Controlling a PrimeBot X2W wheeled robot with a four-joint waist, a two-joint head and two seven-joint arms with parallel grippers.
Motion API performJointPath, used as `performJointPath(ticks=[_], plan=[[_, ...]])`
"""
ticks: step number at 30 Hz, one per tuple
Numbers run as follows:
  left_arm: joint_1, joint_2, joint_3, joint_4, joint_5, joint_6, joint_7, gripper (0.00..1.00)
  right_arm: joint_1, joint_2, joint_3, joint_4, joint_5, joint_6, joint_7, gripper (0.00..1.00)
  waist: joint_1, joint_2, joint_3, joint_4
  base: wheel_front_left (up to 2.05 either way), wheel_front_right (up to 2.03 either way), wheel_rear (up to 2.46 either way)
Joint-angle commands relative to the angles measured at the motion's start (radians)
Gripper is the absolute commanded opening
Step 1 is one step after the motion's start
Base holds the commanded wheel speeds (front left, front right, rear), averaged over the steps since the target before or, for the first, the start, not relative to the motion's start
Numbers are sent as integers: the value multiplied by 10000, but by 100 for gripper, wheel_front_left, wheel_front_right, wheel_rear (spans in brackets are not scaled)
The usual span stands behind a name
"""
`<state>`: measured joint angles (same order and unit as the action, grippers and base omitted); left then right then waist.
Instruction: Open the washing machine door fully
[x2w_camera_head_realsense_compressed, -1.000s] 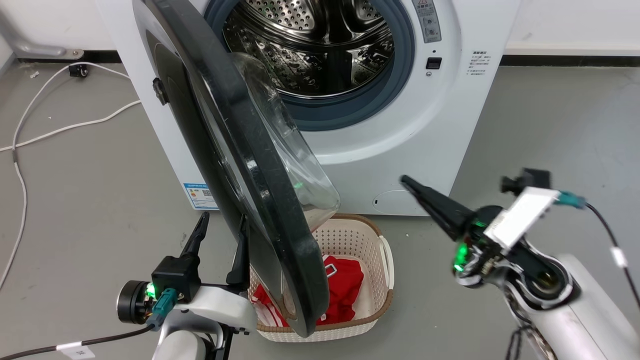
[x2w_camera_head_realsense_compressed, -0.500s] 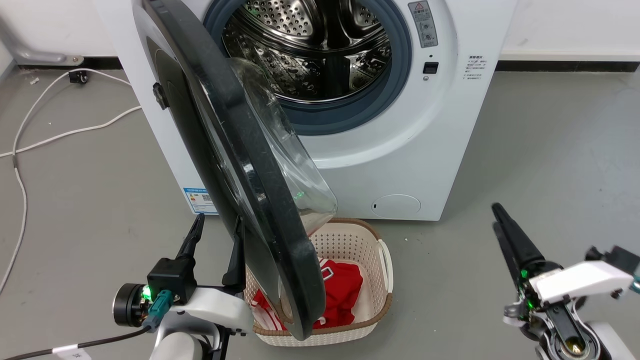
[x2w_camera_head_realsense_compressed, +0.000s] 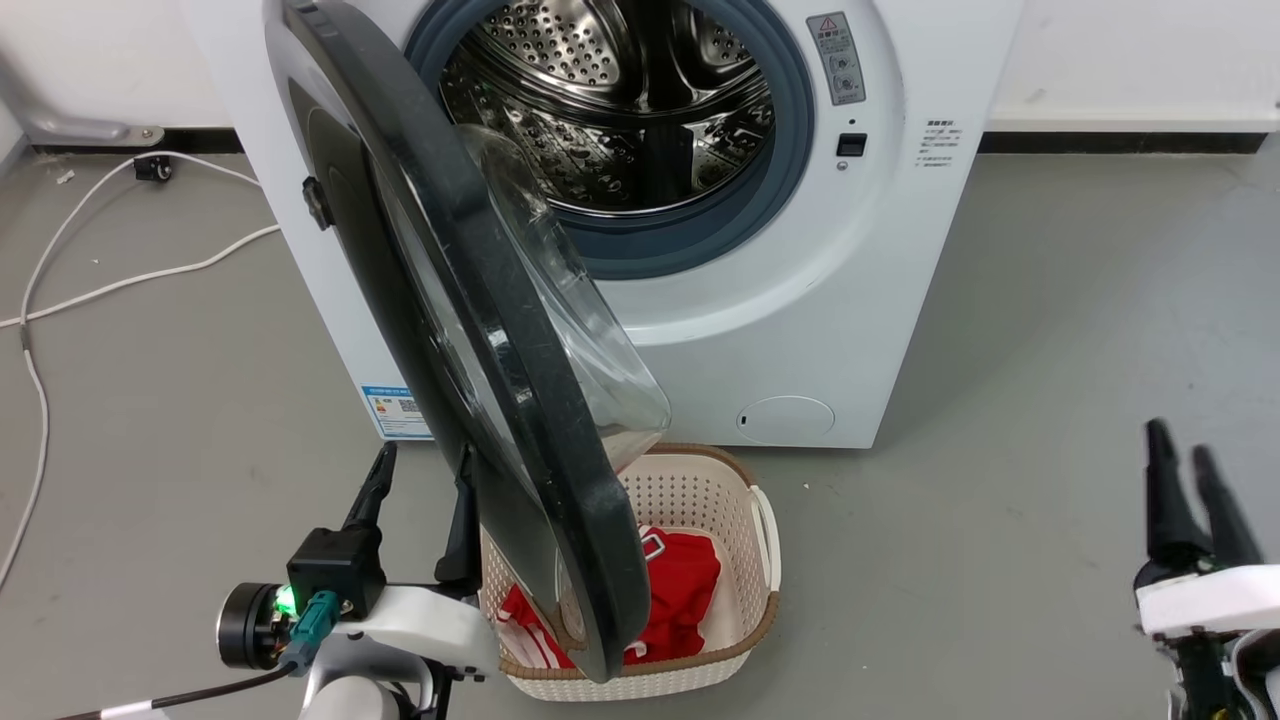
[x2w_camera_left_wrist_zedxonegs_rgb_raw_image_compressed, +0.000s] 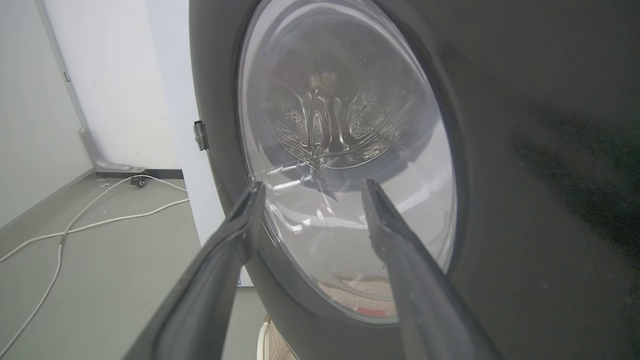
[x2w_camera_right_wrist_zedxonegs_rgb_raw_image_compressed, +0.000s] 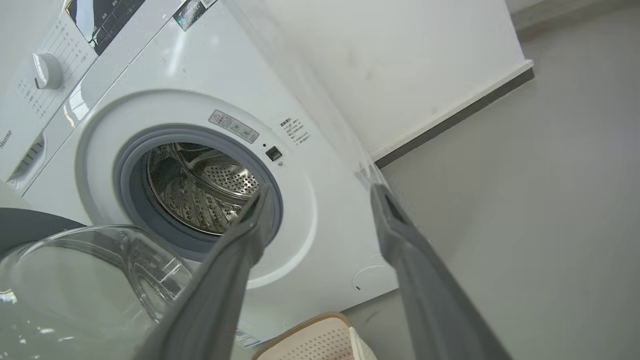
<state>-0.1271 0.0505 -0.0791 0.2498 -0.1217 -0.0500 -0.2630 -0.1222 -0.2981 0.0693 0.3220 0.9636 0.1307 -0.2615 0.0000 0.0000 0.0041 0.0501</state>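
Right gripper (x2w_camera_head_realsense_compressed: 1180, 447) drawn back to near right, jaws apart, empty. Left gripper (x2w_camera_head_realsense_compressed: 420, 487) spread, empty, beside door (x2w_camera_head_realsense_compressed: 500, 340) standing half-open at washing machine (x2w_camera_head_realsense_compressed: 880, 300) left. Right wrist view adds dial (x2w_camera_right_wrist_zedxonegs_rgb_raw_image_compressed: 47, 71).

Bare lab-like room: washing machine (x2w_camera_head_realsense_compressed: 800, 330), grey floor (x2w_camera_head_realsense_compressed: 1050, 300), loose cables (x2w_camera_head_realsense_compressed: 100, 286).
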Motion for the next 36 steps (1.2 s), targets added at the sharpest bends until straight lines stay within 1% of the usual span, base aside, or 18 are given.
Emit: performJointPath(ticks=[1,4,5,6,8,9,10,12,13,16,22,29,36], plan=[[96,-7,27,-22,31,14,-25,100,119,343,-427,-199,-826,0,-28,100,0,0,-5,-11,0,0,0],[107,-2,65,-14,48,6,-25,100,333,910,-1473,-729,-2926,-1,-29,100,0,0,-13,-10,0,0,0],[103,-5,63,-12,46,-1,-25,100,393,1056,-1723,-956,-3630,-1,-30,100,0,0,-13,-7,0,0,0],[103,-7,61,-14,47,-5,-25,100,459,1314,-1937,-1189,-4083,-1,-31,100,0,0,-16,-5,0,0,0],[118,-4,83,-17,59,-1,-25,100,625,1583,-2284,-1673,-5301,-1,-31,100,0,0,-26,-4,0,0,0],[126,-7,88,-24,64,5,-25,100,689,1804,-2397,-1895,-5571,-1,44,100,0,0,-32,-3,0,0,0],[135,0,107,-25,71,3,-25,100,785,1862,-2471,-2151,-6184,-1,106,100,0,0,-37,-1,0,0,0],[140,-4,122,-25,87,-17,-25,100,955,2102,-2560,-2604,-6775,-3,312,100,0,0,-45,10,0,0,0],[141,-4,137,-28,92,-27,-25,100,1088,2147,-2560,-2864,-7218,-1,393,100,0,0,-47,13,0,0,0],[145,-4,184,-33,130,-39,-25,100,1453,2314,-2456,-3406,-7942,-1,642,100,0,0,-54,12,0,0,0],[178,-5,239,-57,151,-78,-25,100,2076,2470,-2045,-4021,-8592,-1,1017,100,0,0,-53,-14,0,0,0],[93,-4,222,-23,190,-95,-25,100,2374,2492,-1572,-3925,-8763,-3,1044,100,0,0,-32,-24,0,0,0],[82,-4,239,3,216,-115,-25,100,2513,2494,-1433,-3761,-8870,-3,977,100,0,0,-20,-38,0,0,0]])
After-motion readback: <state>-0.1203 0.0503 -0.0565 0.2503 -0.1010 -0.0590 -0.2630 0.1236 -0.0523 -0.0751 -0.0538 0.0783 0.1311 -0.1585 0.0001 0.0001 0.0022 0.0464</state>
